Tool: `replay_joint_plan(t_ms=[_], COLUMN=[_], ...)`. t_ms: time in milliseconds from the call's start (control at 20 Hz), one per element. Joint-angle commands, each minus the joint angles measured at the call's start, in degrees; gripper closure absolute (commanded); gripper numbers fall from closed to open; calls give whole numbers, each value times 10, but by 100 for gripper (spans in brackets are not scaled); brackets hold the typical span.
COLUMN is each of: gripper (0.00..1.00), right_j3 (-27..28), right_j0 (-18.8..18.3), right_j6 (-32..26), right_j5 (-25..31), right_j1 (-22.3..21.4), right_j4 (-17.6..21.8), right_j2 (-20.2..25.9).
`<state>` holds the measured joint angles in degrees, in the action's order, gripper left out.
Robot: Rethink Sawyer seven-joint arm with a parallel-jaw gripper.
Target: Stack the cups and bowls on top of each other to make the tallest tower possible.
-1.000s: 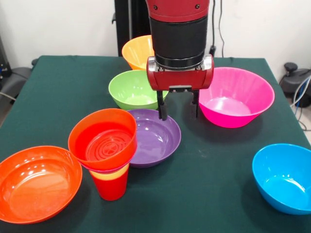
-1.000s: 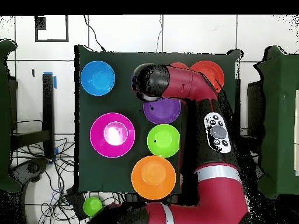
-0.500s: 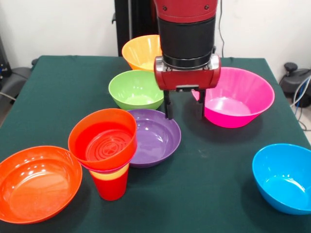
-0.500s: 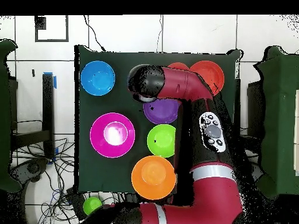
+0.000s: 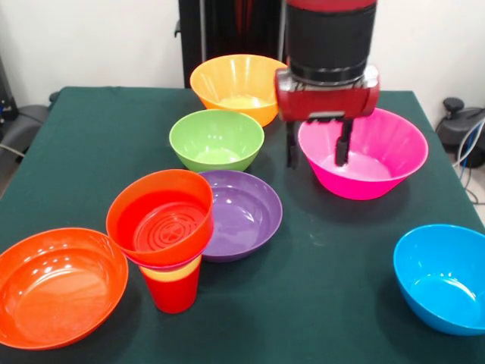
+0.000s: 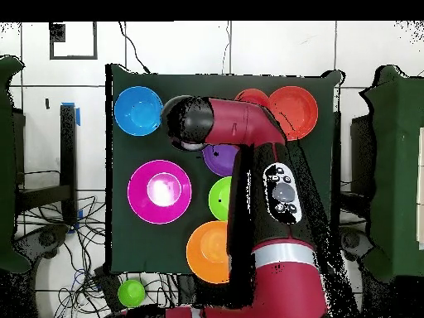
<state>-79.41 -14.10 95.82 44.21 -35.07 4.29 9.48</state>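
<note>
End effector (image 5: 318, 152) hangs empty with its fingers spread fairly wide, high above the table on the near side of the magenta-pink bowl (image 5: 379, 140); both fingers are outside the bowl. To grasp well, it should move over the rim and lower until the rim sits deep between the fingers, then close squarely. On the green bench (image 5: 333, 273), the tower (image 5: 163, 227) stands well apart, an orange-red cup nested over a red cup.
</note>
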Motion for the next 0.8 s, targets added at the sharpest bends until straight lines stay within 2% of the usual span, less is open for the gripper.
replay_joint_plan(t_ms=[50, 300, 500, 800], gripper=[0, 0, 0, 0], right_j3=[-120, -151, -180, -193], right_j0=[4, -4, -21, -30], right_j6=[99, 77, 65, 61], right_j5=[-69, -101, -161, -225], right_j1=[-48, -67, -70, -45], right_j4=[-38, -62, -76, -63], right_j2=[35, 54, 79, 91])
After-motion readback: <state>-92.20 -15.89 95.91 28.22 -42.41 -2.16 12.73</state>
